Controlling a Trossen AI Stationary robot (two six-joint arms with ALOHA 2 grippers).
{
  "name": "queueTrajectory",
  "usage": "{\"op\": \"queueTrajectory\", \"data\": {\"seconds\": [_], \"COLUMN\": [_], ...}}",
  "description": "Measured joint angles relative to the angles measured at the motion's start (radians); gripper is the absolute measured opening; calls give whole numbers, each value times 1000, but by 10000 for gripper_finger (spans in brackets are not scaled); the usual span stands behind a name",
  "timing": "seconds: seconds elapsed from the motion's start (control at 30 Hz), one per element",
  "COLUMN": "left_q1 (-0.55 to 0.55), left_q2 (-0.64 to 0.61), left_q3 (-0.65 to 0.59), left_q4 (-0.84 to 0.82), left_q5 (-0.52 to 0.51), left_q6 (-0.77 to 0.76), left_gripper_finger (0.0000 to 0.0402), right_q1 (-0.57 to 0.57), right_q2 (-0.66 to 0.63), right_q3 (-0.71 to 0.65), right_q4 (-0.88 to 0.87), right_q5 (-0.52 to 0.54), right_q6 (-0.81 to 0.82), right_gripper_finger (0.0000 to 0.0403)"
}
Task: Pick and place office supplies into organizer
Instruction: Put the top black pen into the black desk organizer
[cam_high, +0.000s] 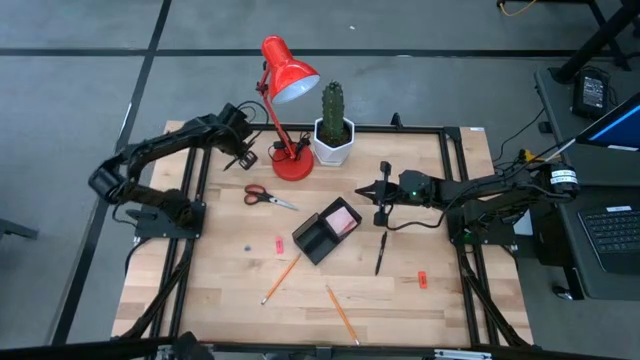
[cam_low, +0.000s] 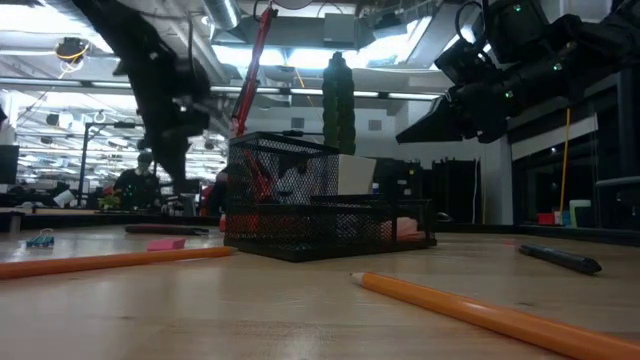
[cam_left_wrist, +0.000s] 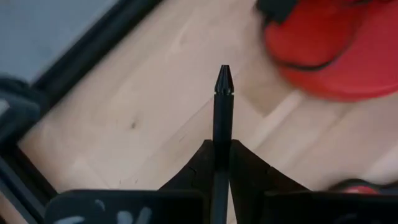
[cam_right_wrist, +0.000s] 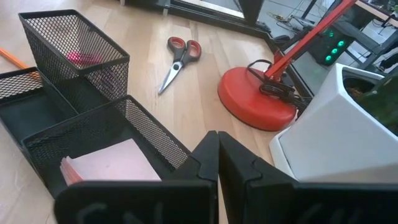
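A: The left gripper (cam_left_wrist: 222, 163), upper left in the high view, is clenched on a black pen (cam_left_wrist: 222, 115). Carry it high to the organizer (cam_high: 322, 232) at centre.

B: Mind the red lamp (cam_high: 288, 75) and scissors (cam_high: 268, 195) between. The right gripper (cam_right_wrist: 217, 163), clamped on nothing, hovers beside the organizer's pink pad (cam_right_wrist: 109, 162).

You'll find nothing readable in any view. The pale marks on the dark plate at the bottom of each wrist view are too blurred for you to make out.
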Motion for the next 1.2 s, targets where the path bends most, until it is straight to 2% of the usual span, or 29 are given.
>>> {"op": "queueTrajectory", "data": {"seconds": [0.2, 0.4, 0.57, 0.7, 1.0, 1.2], "left_q1": [-109, -248, -358, -436, -624, -772], "left_q2": [-131, -250, -322, -368, -368, -333], "left_q3": [0, -75, -155, -215, -352, -369], "left_q4": [2, 110, 247, 426, 849, 949], "left_q5": [1, 2, 2, 1, -34, -137], "left_q6": [4, -22, -54, -64, -135, -129], "left_gripper_finger": [20, 21, 22, 22, 22, 22], "right_q1": [0, 0, 0, 0, 0, 0], "right_q2": [0, 0, 0, 0, 0, 0], "right_q3": [0, 0, 0, 0, 0, 0], "right_q4": [0, 0, 0, -1, -1, 10], "right_q5": [0, 0, 0, 0, 0, 0], "right_q6": [0, 0, 0, 0, 0, 0], "right_gripper_finger": [8, 8, 8, 8, 8, 8]}}
